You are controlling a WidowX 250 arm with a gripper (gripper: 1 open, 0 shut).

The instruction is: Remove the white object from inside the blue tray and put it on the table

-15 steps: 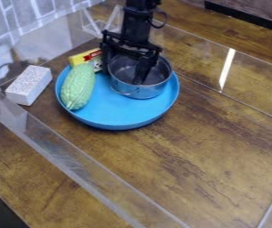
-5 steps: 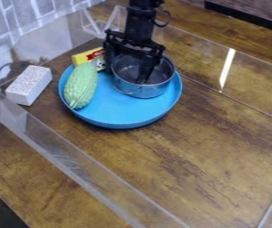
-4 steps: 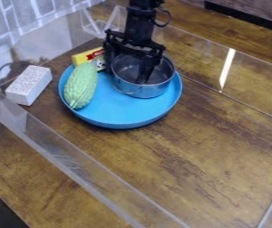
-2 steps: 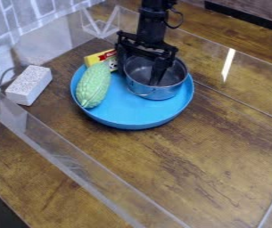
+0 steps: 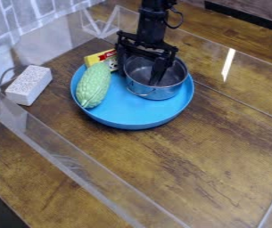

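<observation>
The white object [image 5: 28, 84], a speckled rectangular block, lies on the table [image 5: 210, 169] to the left of the blue tray [image 5: 132, 112], apart from its rim. Inside the tray stand a steel bowl [image 5: 153, 80], a green ribbed vegetable [image 5: 93, 86] and a yellow-red packet [image 5: 101, 59]. My black gripper [image 5: 148, 64] hangs straight down over the bowl at the tray's back. Its fingers are spread to about the bowl's width, and I see nothing held between them.
Clear upright panels fence in the wood planks and throw bright reflections at the right [image 5: 227, 64]. Clear plastic clutter [image 5: 1, 69] sits at the far left behind the white block. The tabletop's near edge runs along the bottom left corner.
The gripper has shifted right, and the blue tray with its bowl, vegetable and packet has slid right with it. The white block has stayed where it was.
</observation>
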